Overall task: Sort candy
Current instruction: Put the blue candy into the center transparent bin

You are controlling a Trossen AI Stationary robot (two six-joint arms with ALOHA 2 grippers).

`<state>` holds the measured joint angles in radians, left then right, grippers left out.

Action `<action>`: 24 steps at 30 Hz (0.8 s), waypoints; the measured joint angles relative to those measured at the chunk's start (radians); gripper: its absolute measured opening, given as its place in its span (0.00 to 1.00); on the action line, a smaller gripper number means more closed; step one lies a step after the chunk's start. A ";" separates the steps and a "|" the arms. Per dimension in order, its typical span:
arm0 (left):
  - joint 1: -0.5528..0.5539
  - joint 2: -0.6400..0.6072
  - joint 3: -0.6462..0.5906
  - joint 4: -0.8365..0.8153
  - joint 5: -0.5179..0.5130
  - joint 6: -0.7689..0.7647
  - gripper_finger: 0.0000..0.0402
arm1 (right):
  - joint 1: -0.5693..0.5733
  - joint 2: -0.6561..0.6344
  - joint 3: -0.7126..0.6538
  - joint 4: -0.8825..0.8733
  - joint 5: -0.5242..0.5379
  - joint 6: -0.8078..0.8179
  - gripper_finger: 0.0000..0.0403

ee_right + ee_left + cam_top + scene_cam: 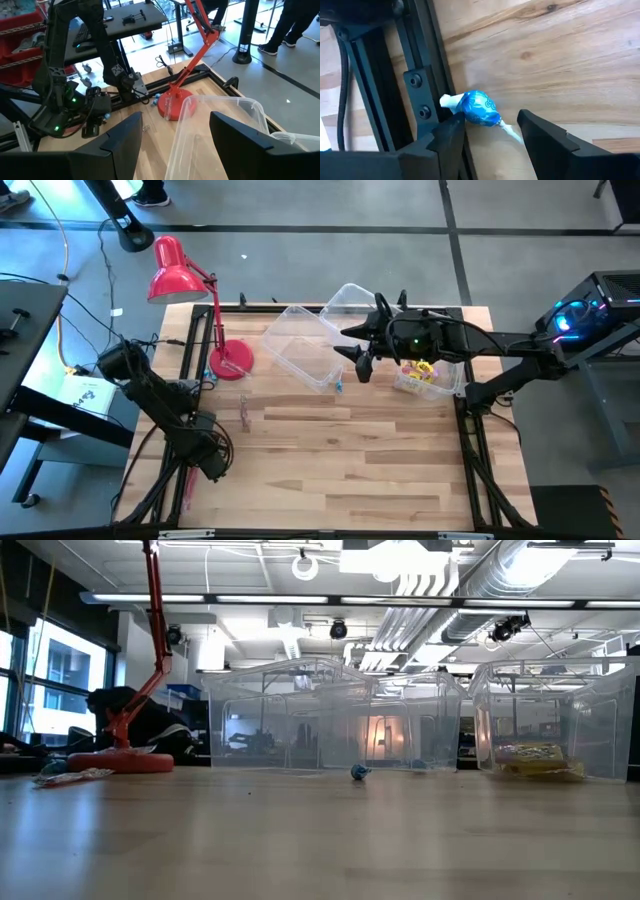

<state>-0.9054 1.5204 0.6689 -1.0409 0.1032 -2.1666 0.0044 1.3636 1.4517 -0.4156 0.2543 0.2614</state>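
Lollipop between left gripper fingers, stick slanting across wood.

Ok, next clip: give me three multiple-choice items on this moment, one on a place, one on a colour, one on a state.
1. Where is the left gripper?
A. over the bins
B. at the table's left edge
C. beside the lamp head

2. What colour is the wrapped candy between its fingers?
A. blue
B. yellow
C. green

3. How do the right gripper's fingers stand?
A. shut on candy
B. shut, empty
C. open, empty

Key: B, the high view shows it low on the left; A, blue wrapper in the left wrist view; C, a wide gap, nothing held.
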 joint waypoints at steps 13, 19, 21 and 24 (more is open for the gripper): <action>0.053 -0.047 -0.001 0.132 -0.150 0.054 0.22 | 0.000 0.000 0.000 -0.005 -0.001 0.003 0.56; 0.058 -0.110 0.019 0.227 -0.299 0.073 0.02 | 0.000 0.000 0.000 -0.006 -0.006 0.003 0.56; 0.059 -0.142 0.046 0.216 -0.373 0.096 0.01 | 0.000 0.000 0.000 -0.006 -0.017 0.003 0.56; 0.065 -0.202 0.089 0.205 -0.508 0.168 0.00 | 0.000 0.000 0.000 -0.002 -0.019 0.002 0.56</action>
<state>-0.8406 1.3186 0.7575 -0.8354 -0.4052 -1.9988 0.0044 1.3632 1.4513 -0.4175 0.2348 0.2637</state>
